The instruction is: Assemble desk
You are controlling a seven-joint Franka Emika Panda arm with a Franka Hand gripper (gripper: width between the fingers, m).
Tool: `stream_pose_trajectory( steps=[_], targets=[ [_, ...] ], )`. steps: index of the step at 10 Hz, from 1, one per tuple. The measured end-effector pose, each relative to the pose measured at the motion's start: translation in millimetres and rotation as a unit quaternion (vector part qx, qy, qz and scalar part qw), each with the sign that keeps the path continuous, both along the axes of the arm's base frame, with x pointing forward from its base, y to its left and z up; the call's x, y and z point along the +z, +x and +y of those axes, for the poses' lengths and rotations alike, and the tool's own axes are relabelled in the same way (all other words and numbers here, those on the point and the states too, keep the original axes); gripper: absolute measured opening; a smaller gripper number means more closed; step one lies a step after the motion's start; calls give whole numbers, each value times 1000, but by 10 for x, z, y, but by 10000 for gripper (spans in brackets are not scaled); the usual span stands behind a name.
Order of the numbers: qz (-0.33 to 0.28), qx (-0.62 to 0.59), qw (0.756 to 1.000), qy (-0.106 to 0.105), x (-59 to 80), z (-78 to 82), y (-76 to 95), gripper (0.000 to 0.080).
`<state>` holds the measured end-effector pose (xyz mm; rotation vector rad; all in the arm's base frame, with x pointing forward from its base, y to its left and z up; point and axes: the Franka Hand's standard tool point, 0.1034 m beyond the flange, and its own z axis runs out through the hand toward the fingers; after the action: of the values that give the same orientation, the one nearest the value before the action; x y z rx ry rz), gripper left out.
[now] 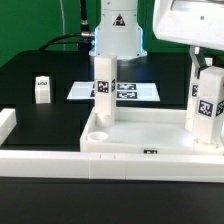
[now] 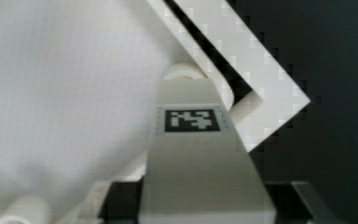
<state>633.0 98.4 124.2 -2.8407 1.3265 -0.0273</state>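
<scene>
The white desk tabletop [image 1: 140, 138] lies with its raised rim up near the front of the black table. One white tagged leg [image 1: 103, 85] stands upright at its far corner on the exterior view's left. My gripper [image 1: 204, 70] comes down from the upper right and is shut on a second tagged leg [image 1: 208, 108], held upright over the tabletop's right end. In the wrist view this leg [image 2: 197, 150] fills the gap between my gripper's [image 2: 201, 202] dark pads [image 2: 123, 203], with the tabletop's rim [image 2: 229, 55] beyond it. A third leg [image 1: 42, 90] lies loose on the table at the left.
The marker board [image 1: 126, 91] lies flat behind the tabletop, in front of the arm's white base [image 1: 118, 35]. A low white border rail [image 1: 8, 125] runs along the left and front of the work area.
</scene>
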Motion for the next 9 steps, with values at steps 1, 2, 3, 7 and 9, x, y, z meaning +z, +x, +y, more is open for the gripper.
stream_pose_trajectory(
  steps=[1,2,3,7,9],
  targets=[
    [0,-39,999,1,-2,0,-1,290],
    [-10,-99,995,9,-9,-5,12,290],
    [-31,-158,987,22,-14,-30,15,290],
    [-45,-298,952,51,-25,37,-20,290],
    [-39,-357,931,64,-28,54,-14,290]
  ],
)
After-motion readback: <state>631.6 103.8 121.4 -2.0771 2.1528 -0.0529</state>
